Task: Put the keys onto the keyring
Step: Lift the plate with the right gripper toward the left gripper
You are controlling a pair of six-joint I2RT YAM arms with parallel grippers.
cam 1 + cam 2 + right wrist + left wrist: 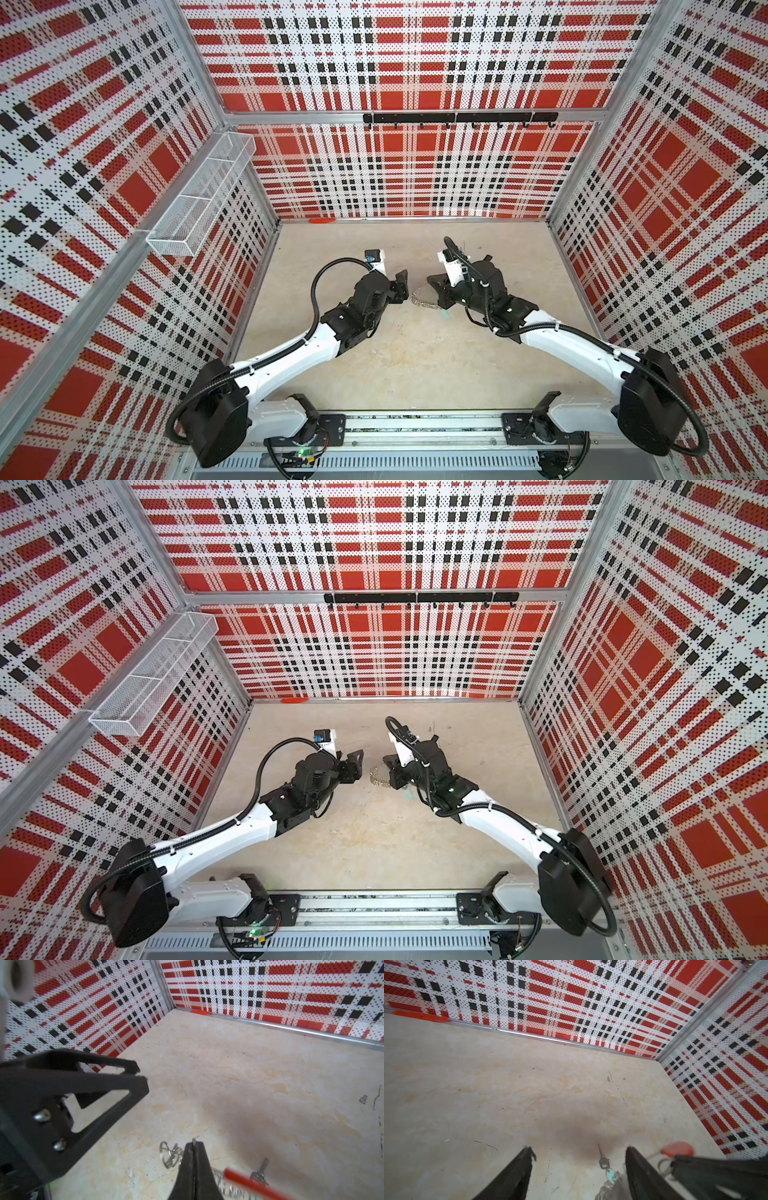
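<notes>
Looking at the right gripper (194,1147) first — its two fingers are pressed flat together with only a sliver of thin metal poking out at the tips, so it's clamped hard on the keyring (170,1155). A bunch of the ring's little wire loops (420,300) fans out just beside those fingertips, and the red section (249,1182) runs off on the other side, pretty blurry. The key (601,1154) sits right next to that bundle, with its teal tag (611,1175) up against the loops. Can't tell from these shots whether the key is actually threaded onto the ring or just lying against it. Same goes for whether the ring rests on the table (488,1084) or hangs a touch above it.

The left gripper (579,1150) is a different story — jaws well apart, nothing held, not touching anything. In both top views it faces the right gripper across a small gap, with the loops between the two. From its wrist camera the key shows in the open space between its fingers, nearer one finger than the other.
</notes>
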